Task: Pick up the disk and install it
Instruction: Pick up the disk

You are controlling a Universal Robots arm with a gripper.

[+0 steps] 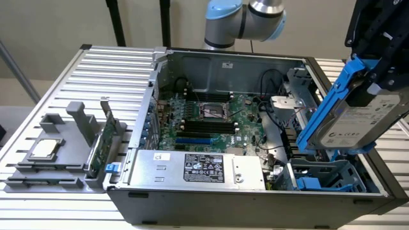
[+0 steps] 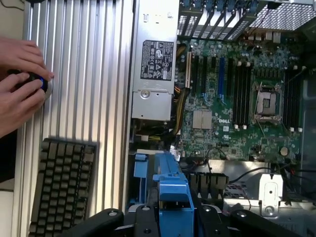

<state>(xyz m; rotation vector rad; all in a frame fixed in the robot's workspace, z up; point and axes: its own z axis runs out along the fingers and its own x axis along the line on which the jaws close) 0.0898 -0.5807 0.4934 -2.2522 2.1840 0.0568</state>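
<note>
The gripper (image 1: 376,88) clasps the disk (image 1: 361,120), tilted above the open computer case (image 1: 243,201) holding a motherboard (image 1: 211,120) and power supply (image 1: 191,167).

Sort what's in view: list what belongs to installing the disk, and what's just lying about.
In the job:
- the disk, held tilted in the gripper
- the open computer case
- its drive bay, below the disk

Lying about:
- silver chip and upright green card on the grey holder
- keyboard
- a person's hands
</note>
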